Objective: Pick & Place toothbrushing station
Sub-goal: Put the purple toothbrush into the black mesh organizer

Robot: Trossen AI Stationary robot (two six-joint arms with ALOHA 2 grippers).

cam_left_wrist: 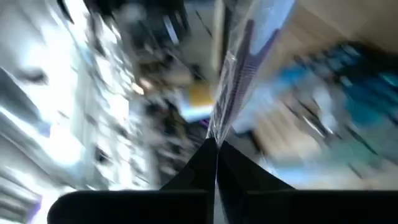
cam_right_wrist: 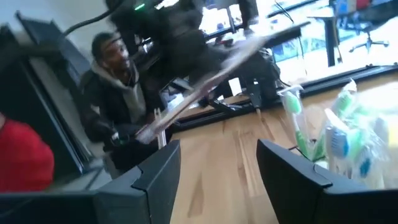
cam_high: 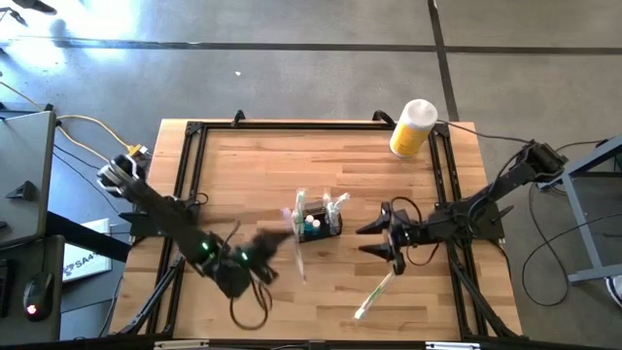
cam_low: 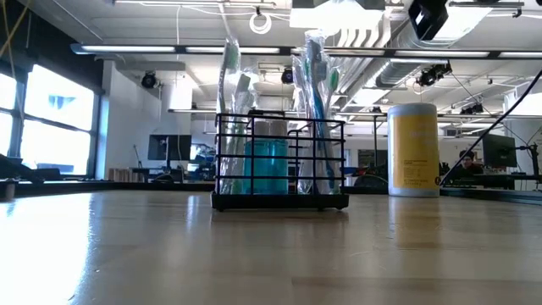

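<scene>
The toothbrushing station [cam_high: 319,224], a small black wire caddy, stands mid-table on its base with several wrapped toothbrushes and a teal cup upright inside; it also shows in the low view [cam_low: 279,165]. My left gripper [cam_high: 260,248] is left of it and nearer the front edge, shut on a clear-wrapped toothbrush [cam_left_wrist: 239,74], both blurred. My right gripper [cam_high: 367,240] hangs open just right of the caddy, nothing between its fingers [cam_right_wrist: 217,155]. Another wrapped toothbrush [cam_high: 374,295] lies flat on the table near the front. My left gripper pinches the wrapped toothbrush partway along its length between its two shut fingers. The fingers lie about level, pointing toward the table's right. The brush sticks out on both sides of the fingertips, across the line of the fingers, and is lifted clear of the table [cam_right_wrist: 211,71].
A yellow cylinder with a white lid [cam_high: 413,128] stands at the far right of the table [cam_low: 412,150]. Black frame rails [cam_high: 190,185] run along the table's sides. A person [cam_right_wrist: 115,87] sits beyond the table's left edge.
</scene>
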